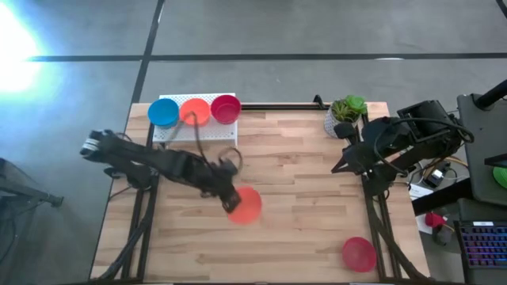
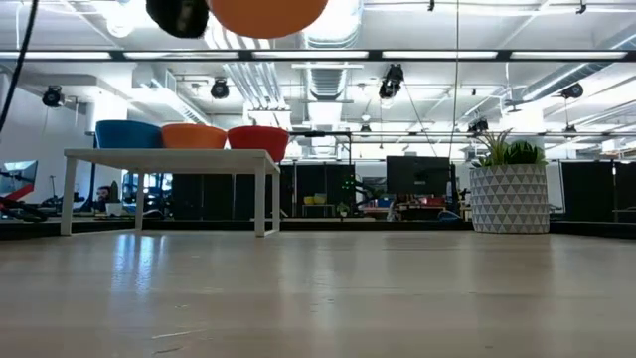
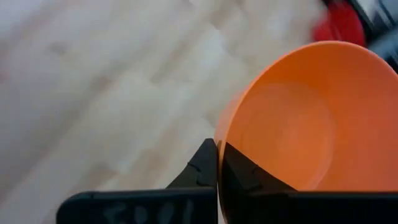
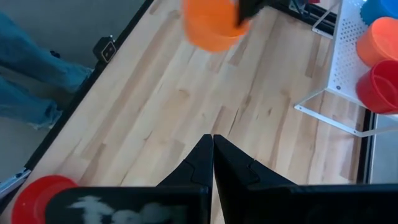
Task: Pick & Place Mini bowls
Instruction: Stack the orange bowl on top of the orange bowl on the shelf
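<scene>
Left claw (image 1: pixel 231 199) clamped the orange mini bowl's (image 1: pixel 246 204) rim, raised above my table (image 1: pixel 301 206); right claw (image 4: pixel 212 155) was pressed together beside the plant pot (image 1: pixel 339 120).

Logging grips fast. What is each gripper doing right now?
Left gripper: shut on the rim of an orange bowl, lifted off the table.
Right gripper: shut, empty, waiting near the plant pot.

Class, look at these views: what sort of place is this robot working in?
Probably an open-plan lab or workshop: exposed ceiling ducts and strip lights overhead, monitors on desks beyond the wooden table, and a keyboard beside it.
</scene>
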`<action>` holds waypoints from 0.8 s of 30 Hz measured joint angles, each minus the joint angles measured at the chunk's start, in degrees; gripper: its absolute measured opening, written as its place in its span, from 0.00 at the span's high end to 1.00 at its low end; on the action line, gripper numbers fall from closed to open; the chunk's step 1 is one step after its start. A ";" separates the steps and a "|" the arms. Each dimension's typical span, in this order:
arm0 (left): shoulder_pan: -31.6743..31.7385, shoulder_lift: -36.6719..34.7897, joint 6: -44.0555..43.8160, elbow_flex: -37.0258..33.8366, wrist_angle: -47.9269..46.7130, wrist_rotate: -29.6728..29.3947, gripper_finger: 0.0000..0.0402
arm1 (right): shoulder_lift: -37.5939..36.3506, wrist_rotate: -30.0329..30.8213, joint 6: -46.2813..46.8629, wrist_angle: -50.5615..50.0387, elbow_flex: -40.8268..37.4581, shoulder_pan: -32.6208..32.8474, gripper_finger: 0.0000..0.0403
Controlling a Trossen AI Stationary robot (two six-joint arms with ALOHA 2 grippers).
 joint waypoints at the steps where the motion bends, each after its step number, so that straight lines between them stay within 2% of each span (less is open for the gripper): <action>1: 0.44 -1.60 -1.75 -0.02 -2.01 -2.02 1.00 | 0.00 0.01 -0.41 0.00 0.00 0.02 0.98; 7: 4.51 -10.37 -9.89 -0.07 -10.01 -12.15 1.00 | 0.00 -0.09 -2.21 -0.07 0.00 0.01 0.98; 11: 8.34 -14.55 -12.96 -0.09 -14.26 -15.90 1.00 | 0.00 -0.07 -2.98 -0.07 0.00 0.02 0.98; 18: 20.96 -19.51 -12.21 -0.11 -20.68 -13.14 1.00 | 0.00 -0.07 -2.59 -0.04 0.00 0.00 0.98; 24: 35.16 -21.73 -4.55 -0.11 -22.38 -11.10 1.00 | 0.00 -0.07 -1.91 0.17 0.00 0.00 0.98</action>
